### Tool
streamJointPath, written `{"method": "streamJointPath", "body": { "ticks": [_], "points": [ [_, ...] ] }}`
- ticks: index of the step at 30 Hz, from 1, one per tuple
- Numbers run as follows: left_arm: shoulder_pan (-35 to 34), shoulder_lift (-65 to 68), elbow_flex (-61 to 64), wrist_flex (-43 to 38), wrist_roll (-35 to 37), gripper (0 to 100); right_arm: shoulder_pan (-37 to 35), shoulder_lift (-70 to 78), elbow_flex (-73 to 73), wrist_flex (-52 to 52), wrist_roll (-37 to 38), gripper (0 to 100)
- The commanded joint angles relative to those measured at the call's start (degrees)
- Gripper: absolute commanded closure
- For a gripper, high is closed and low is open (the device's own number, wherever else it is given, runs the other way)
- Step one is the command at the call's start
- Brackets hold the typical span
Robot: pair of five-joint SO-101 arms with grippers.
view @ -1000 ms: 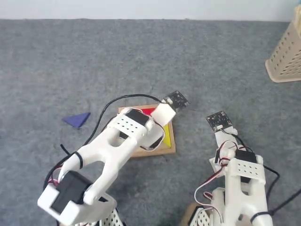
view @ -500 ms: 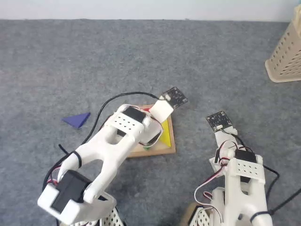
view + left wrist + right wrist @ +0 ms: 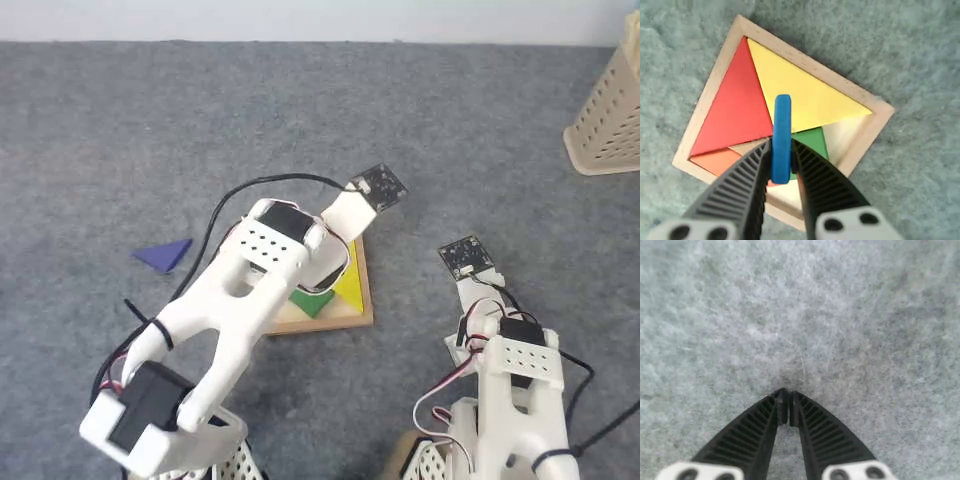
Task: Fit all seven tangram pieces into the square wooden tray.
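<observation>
The square wooden tray lies under my left gripper, which is shut on a blue piece held on edge above the tray. Inside the tray sit a red triangle, a yellow triangle, a green piece and an orange piece; bare wood shows beside the green one. In the high view the left arm covers most of the tray. A dark blue triangle lies on the carpet to the tray's left. My right gripper is shut over bare carpet.
A perforated beige basket stands at the far right edge. The right arm sits at the front right. Grey carpet surrounds the tray on all sides.
The left arm has lifted and shifted slightly, uncovering the green and yellow pieces at the tray's near right corner. The right arm has not moved.
</observation>
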Motion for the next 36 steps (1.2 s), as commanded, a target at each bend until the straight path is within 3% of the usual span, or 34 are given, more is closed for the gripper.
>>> {"method": "streamJointPath", "body": {
  "ticks": [1,4,8,14,21,26,30,33,36],
  "points": [
    [0.09,-0.7,-1.45,4.75,-10.55,99,0.66,-1.27,0.35,-1.45,0.97,97.1],
    [-0.35,-0.18,-4.88,10.11,-19.43,99,0.66,-1.27,0.35,-1.45,0.97,97.1],
    [-1.05,-0.09,-7.08,11.6,-25.49,99,0.66,-1.27,0.35,-1.45,0.97,97.1],
    [-3.6,0.0,-4.62,8.44,-26.64,89,0.75,-1.27,0.35,-1.45,0.97,97.1],
    [-3.69,0.0,-1.54,5.1,-26.64,89,0.75,-1.27,0.35,-1.45,0.97,97.1],
    [-5.89,-0.7,-4.79,5.63,-25.05,89,0.75,-1.27,0.35,-1.45,0.97,97.1],
    [-8.35,-0.7,-8.84,10.99,-16.62,89,0.75,-1.27,0.35,-1.45,0.97,97.1],
    [-9.41,-0.97,-7.96,14.24,-12.75,95,0.75,-1.27,0.35,-1.45,0.97,97.1],
    [-10.46,-4.13,-1.01,8.79,-10.29,98,0.66,-1.27,0.35,-1.45,0.97,97.1]
  ]
}}
